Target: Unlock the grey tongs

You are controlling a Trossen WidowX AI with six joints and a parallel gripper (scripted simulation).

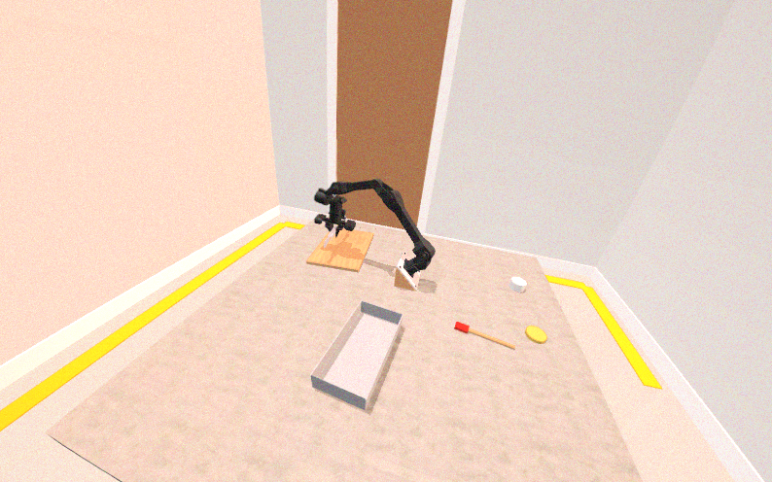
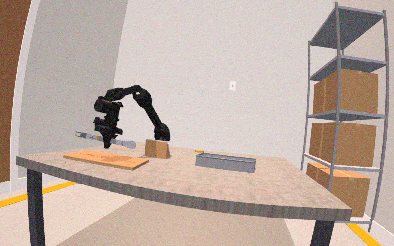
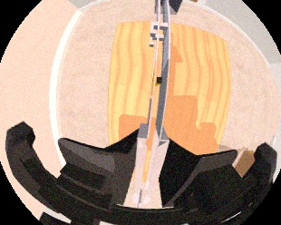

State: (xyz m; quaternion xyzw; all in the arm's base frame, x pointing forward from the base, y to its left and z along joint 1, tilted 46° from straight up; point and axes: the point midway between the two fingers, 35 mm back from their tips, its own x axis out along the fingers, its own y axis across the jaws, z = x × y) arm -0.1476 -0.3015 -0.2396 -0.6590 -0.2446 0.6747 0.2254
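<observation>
My gripper (image 1: 333,230) (image 2: 106,145) (image 3: 149,146) points down over the wooden board (image 1: 350,258) (image 2: 85,156) (image 3: 208,65) and is shut on the grey tongs (image 2: 125,143) (image 3: 159,65). It grips them at about mid-length. The tongs hang nearly level a short way above the board, apart from it, with the hinge end to the left in the exterior view and the tips to the right. In the wrist view their two arms lie close together. The grey roasting tin (image 1: 325,382) (image 2: 225,163) stands empty in the middle of the table.
The arm's base sits on a wedge-shaped block (image 1: 405,277) (image 2: 156,149) beside the board. A red-headed spatula (image 1: 485,335), a yellow disc (image 1: 536,333) and a white cup (image 1: 517,284) lie to the right. A shelf rack (image 2: 336,91) with cardboard boxes stands beyond the table.
</observation>
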